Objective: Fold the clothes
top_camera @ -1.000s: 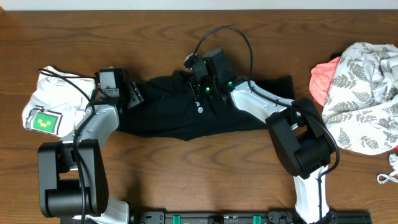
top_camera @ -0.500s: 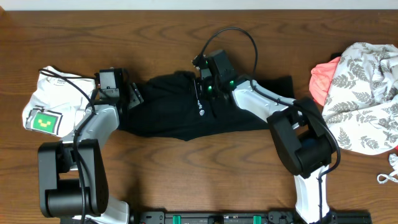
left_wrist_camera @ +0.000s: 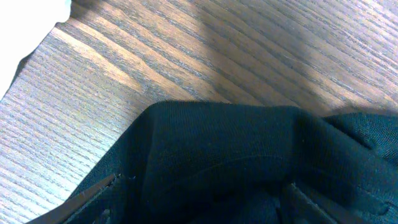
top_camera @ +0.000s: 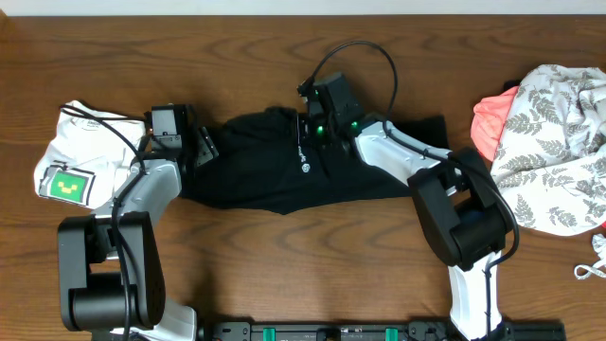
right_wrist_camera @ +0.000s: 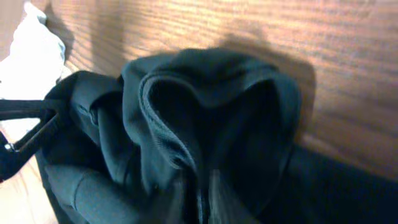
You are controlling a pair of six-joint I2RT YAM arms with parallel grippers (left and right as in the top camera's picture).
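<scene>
— What is the surface?
— A dark, grained wooden table [top_camera: 237, 57]. A soft black garment [top_camera: 256, 175] lies creased across its middle, with a bunched ridge at its far edge.
— And the tools?
— The left gripper [top_camera: 202, 144] is at the garment's left end, fingers spread. The right gripper [top_camera: 305, 133] is at the bunch; I cannot tell whether it pinches.
— Around it?
— A white cloth [top_camera: 66, 142] with a green patch [top_camera: 64, 186] lies at the left. A leaf-print cloth [top_camera: 559, 142] and a coral cloth [top_camera: 492, 118] lie at the right. The garment's tiny white mark [top_camera: 305, 169] is unreadable.
</scene>
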